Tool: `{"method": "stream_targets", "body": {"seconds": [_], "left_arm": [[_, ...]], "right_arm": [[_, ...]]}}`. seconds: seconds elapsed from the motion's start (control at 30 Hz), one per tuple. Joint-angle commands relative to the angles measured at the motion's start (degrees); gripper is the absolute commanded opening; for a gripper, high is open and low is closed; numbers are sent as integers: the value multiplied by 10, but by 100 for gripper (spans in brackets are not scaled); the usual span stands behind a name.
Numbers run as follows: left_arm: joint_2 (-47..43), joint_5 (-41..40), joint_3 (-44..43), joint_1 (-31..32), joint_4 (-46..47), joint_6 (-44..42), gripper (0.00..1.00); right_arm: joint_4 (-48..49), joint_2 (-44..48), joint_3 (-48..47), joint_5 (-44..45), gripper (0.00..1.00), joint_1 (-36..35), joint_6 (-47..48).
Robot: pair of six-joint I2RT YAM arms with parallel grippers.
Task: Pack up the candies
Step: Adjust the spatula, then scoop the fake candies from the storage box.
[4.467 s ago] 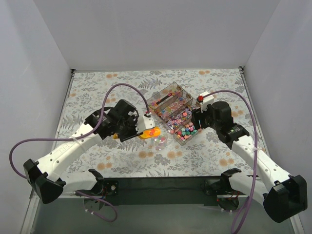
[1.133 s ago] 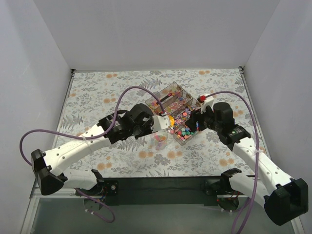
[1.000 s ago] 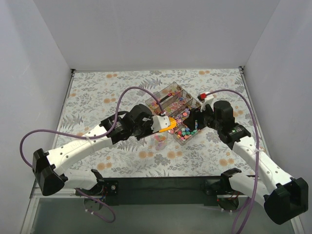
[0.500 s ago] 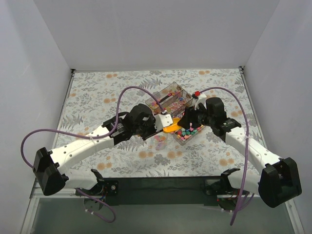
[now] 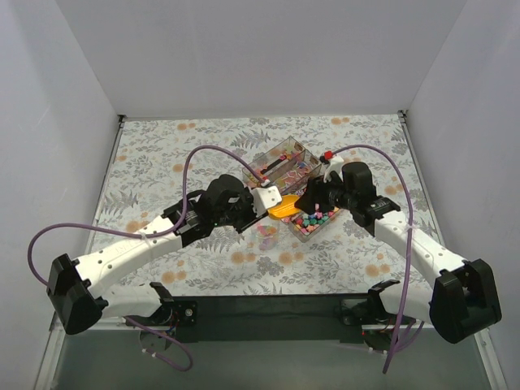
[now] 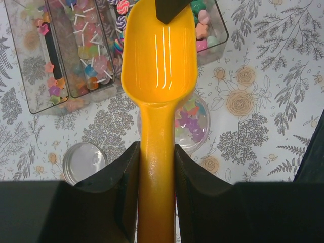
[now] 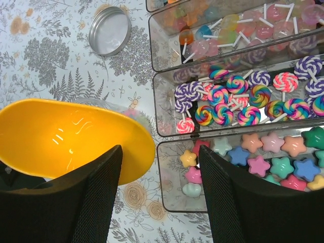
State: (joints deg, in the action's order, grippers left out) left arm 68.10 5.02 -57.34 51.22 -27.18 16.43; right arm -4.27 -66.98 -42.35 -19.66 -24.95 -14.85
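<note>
Empty orange scoop point(image 6: 159, 55) being gripped by L gripper point(image 6: 154, 152) | star candies point(image 7: 258, 164) just beyond tip, on-axis | R gripper point(image 7: 159, 174) being held wide.

I find nothing to read here. No word, number or brand mark shows on the scoop point(image 6: 159, 55), the clear box point(image 7: 158, 109), the candies point(image 7: 259, 165), the round lid point(image 7: 110, 31) or the flowered tablecloth point(image 6: 263, 66).

Mixed-colour star candies point(image 7: 259, 165) fill one compartment of the clear box point(image 7: 164, 174).
</note>
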Motion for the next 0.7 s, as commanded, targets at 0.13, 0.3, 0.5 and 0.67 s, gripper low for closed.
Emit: {"method": "stream_targets", "body": {"seconds": [0.13,0.3,0.5,0.67], "left_arm": [[38,-41,-57,-37,17,1,0],[115,-65,-155,-69,-71,-11,0],[235,-85,-297,-82,-211,-14,0],[312,-95,-389,-84,-309,-23,0]], "right_arm": [[-72,-16,-93,88,69,6,58],[-120,-50,-157,217,70,30,115],[-128,-105,-200,294,70,49,168],[-119,-157,-239,302,70,54,230]]}}
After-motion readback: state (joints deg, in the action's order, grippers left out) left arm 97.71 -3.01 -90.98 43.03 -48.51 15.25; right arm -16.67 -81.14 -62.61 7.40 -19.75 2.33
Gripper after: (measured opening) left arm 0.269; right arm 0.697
